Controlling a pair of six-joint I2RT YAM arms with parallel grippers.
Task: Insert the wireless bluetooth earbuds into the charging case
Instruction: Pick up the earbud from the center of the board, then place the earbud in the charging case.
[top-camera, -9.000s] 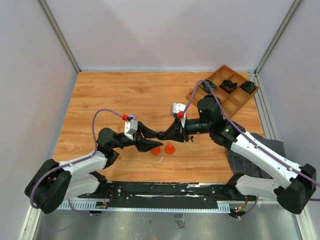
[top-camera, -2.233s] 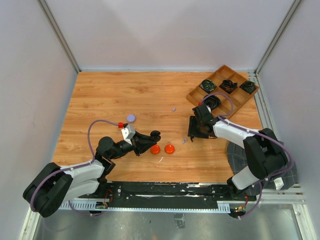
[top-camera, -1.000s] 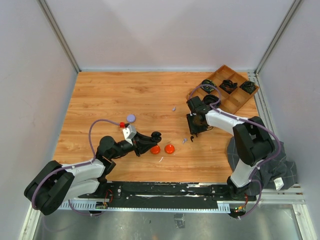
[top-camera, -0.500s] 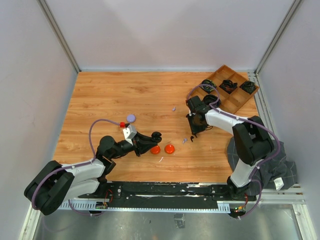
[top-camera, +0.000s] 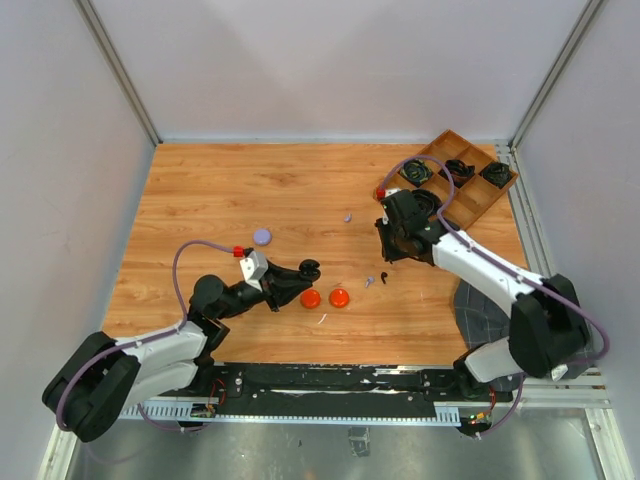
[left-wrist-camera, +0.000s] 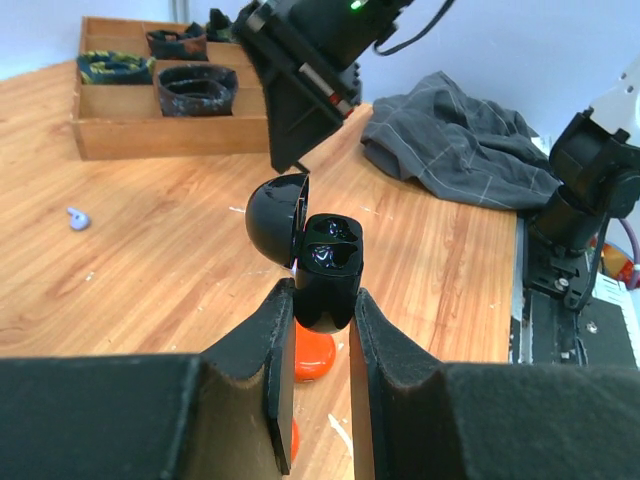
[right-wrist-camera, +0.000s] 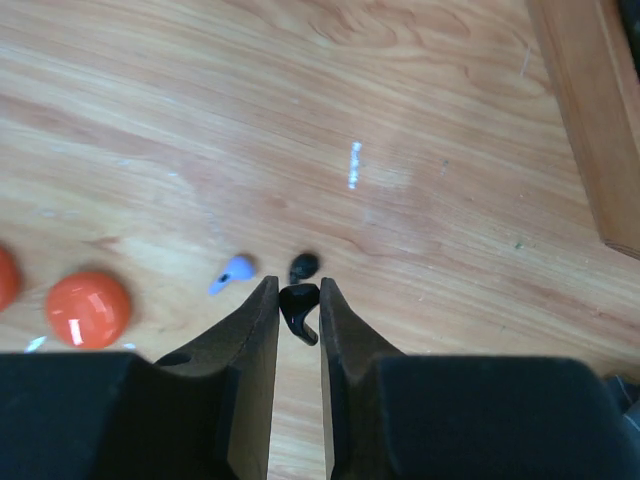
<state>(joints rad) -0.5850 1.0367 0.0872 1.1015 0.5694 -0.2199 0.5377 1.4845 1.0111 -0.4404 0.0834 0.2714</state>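
Right arm (top-camera: 480, 268) swung elbow out, wrist lifted. Left gripper (left-wrist-camera: 322, 293) clamped on open case (left-wrist-camera: 328, 262). Right gripper (right-wrist-camera: 298, 300) pinching black bud (right-wrist-camera: 299, 310); spare black bud (right-wrist-camera: 303, 266) on table (right-wrist-camera: 450, 150). Next: carry bud left, align stem over case, lower slow.

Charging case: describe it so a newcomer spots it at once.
On the wooden table, find the left gripper beside two orange discs. The charging case is the black pod pinched in its jaws; unlike the flat discs, its lid stands open.
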